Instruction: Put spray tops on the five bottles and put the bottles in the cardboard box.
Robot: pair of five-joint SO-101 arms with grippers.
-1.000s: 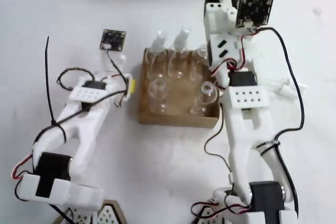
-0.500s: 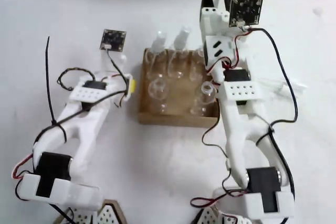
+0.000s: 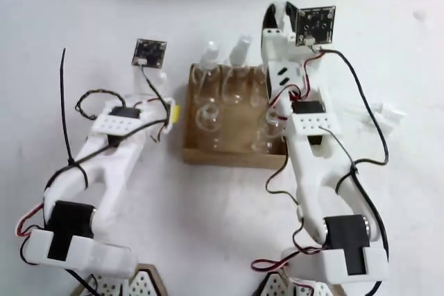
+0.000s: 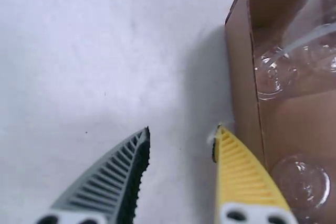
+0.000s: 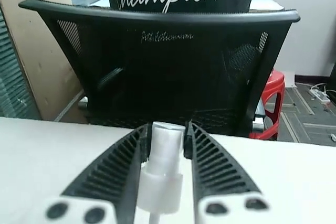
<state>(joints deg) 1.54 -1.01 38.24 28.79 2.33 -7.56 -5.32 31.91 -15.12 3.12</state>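
Roughly halfway, I'd judge. The bottles are already in the cardboard box (image 3: 229, 155). Two capped bottles (image 3: 210, 53) stand at its 12 o'clock wall and two front bottles (image 3: 207, 117) are open-necked (a fifth is masked by the arm, can't tell). Right claw (image 5: 165, 127) is clamped on a spray top (image 5: 164, 153), past the box's 1 o'clock corner. Left claw (image 4: 182, 129) gapes empty at the box's 9 o'clock. A spare top (image 3: 388, 111) lies on the surface (image 3: 104, 25) at 3 o'clock.

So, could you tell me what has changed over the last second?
The right arm swung left toward the cardboard box; its wrist now hangs over the box's right edge, the right gripper shut on a spray top. The left gripper, open beside the box, the box and its bottles stayed put.
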